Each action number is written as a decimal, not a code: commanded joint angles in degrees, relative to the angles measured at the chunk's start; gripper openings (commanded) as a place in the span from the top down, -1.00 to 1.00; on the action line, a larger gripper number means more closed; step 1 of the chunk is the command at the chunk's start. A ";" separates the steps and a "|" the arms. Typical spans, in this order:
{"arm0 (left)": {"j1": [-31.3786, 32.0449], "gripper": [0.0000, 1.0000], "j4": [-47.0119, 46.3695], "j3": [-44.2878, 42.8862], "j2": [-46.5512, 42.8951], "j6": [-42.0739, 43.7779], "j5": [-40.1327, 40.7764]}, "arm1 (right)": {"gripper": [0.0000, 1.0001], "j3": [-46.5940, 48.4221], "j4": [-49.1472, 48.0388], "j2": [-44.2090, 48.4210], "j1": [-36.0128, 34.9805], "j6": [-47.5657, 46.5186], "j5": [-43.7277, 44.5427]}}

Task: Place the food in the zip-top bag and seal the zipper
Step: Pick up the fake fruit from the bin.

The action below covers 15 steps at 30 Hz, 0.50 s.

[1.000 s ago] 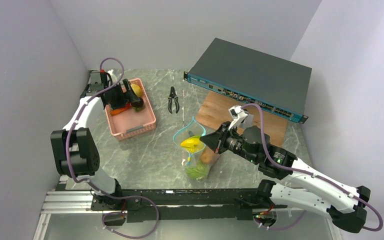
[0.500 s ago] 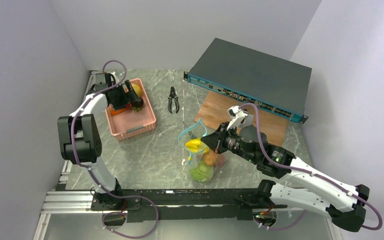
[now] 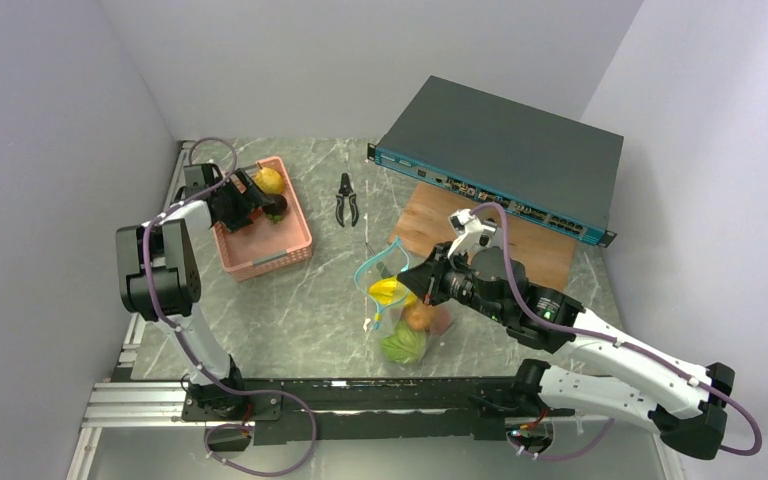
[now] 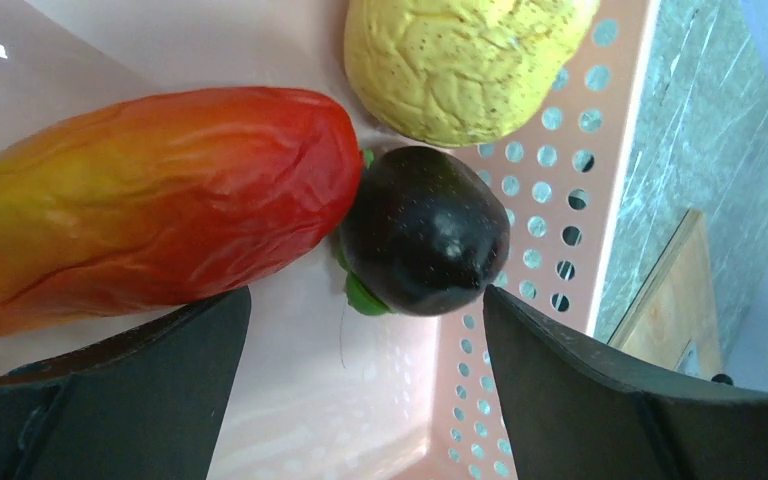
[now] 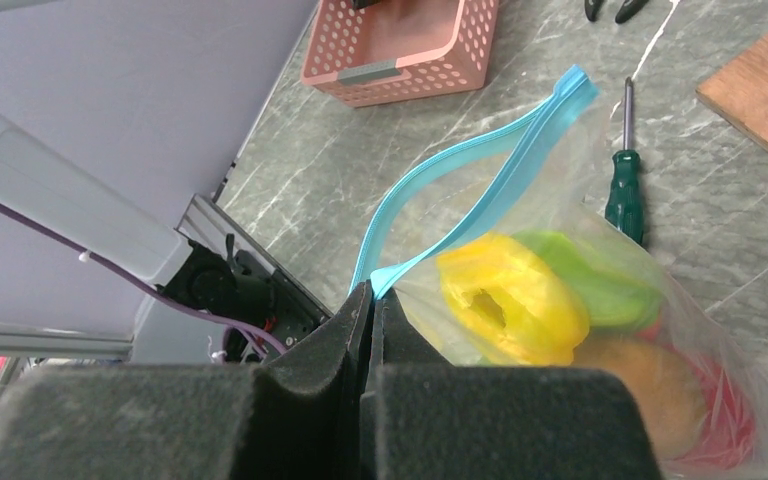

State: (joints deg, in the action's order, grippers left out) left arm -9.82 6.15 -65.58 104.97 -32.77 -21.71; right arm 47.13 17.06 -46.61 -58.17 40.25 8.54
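My right gripper (image 5: pixel 372 300) is shut on the teal zipper (image 5: pixel 480 170) of the clear zip-top bag (image 3: pixel 405 320), holding its mouth open above the table. The bag holds a yellow pepper (image 5: pixel 505 295), a green fruit (image 5: pixel 600 275), an orange one (image 5: pixel 650 385) and a red one. My left gripper (image 4: pixel 365 340) is open inside the pink basket (image 3: pixel 260 255), just short of a dark purple fruit (image 4: pixel 425 230), a red-orange mango (image 4: pixel 150 190) and a yellow lemon (image 4: pixel 460 60).
Black pliers (image 3: pixel 347 198) lie right of the basket. A green-handled screwdriver (image 5: pixel 625 180) lies by the bag. A wooden board (image 3: pixel 430 222) and a dark network switch (image 3: pixel 505 150) stand at the back right. Grey walls close both sides.
My left gripper has shifted left and lower in the basket. My right gripper has barely moved; the bag has slumped lower with the food.
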 commanded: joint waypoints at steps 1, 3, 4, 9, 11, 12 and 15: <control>0.30 -0.82 -5.71 -2.47 1.50 -5.39 -2.69 | 1.00 2.99 -2.60 0.62 -0.20 0.37 -0.15; 0.70 -0.81 -7.04 -3.82 2.86 -5.04 -4.04 | 1.00 2.64 -2.28 1.03 -0.18 0.56 0.31; 0.68 -0.81 -7.04 -4.01 3.55 -5.27 -4.34 | 1.00 2.74 -1.84 1.12 -0.21 0.61 0.52; 0.51 -0.81 -13.41 -0.73 5.93 -13.28 -8.76 | 1.00 3.16 -0.62 1.08 -0.18 0.24 1.42; 0.55 -0.81 -13.31 -0.90 5.95 -13.29 -8.94 | 1.00 3.74 -0.29 0.48 -0.18 -0.19 1.85; 0.52 -0.80 -11.95 -1.53 6.07 -12.23 -8.31 | 1.00 4.08 -0.09 0.11 -0.16 -0.39 1.84; 0.46 -0.77 -8.67 -3.98 7.12 -10.14 -8.71 | 1.00 4.34 -0.67 -0.50 -0.16 -0.57 1.14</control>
State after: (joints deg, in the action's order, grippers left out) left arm -9.30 -2.94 -66.87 111.33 -42.96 -28.23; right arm 48.12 18.24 -46.83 -58.17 40.16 9.08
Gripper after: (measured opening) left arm 0.895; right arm 0.010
